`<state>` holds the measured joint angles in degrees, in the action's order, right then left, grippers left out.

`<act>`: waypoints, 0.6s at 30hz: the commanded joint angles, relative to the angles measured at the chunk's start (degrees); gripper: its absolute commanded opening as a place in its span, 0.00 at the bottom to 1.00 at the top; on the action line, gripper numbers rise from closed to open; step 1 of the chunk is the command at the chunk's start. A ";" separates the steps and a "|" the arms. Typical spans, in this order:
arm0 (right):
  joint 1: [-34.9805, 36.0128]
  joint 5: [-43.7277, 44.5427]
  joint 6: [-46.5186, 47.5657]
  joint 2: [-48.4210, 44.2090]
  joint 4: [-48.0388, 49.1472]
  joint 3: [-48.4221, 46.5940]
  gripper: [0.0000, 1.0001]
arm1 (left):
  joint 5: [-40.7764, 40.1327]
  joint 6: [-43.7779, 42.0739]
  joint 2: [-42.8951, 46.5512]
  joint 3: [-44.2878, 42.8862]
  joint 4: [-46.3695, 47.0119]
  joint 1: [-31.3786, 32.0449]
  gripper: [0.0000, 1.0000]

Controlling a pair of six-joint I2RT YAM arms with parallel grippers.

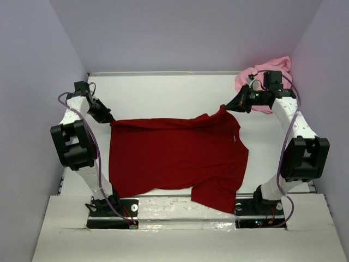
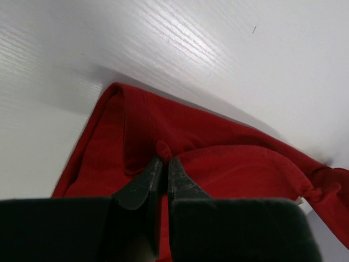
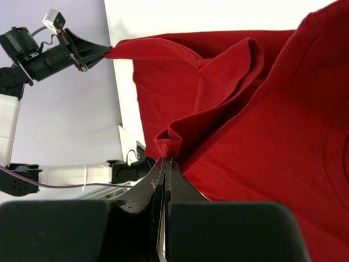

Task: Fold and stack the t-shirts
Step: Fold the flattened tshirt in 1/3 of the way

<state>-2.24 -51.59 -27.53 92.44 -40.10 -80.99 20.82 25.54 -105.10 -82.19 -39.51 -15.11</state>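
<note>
top: dark red t-shirt spread on white table, far edge held taut between left gripper and right gripper; pink t-shirt bunched far right; pale walls | left wrist: jaws nipping a red hem fold | right wrist: jaws clamped tight on a red fold
</note>
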 commanded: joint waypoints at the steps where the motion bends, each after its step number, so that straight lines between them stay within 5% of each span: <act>1: -0.31 1.23 0.90 -3.58 -1.30 1.01 0.00 | 0.98 -1.46 4.02 1.77 -1.89 -0.35 0.00; 18: -0.31 7.90 -0.95 -13.25 -11.05 11.29 0.00 | 1.24 -3.65 6.05 6.61 -3.21 -0.35 0.00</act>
<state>-2.24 -45.89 -28.16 81.25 -48.03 -71.35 20.86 23.77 -102.02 -76.49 -40.77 -15.11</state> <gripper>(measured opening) 0.009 0.141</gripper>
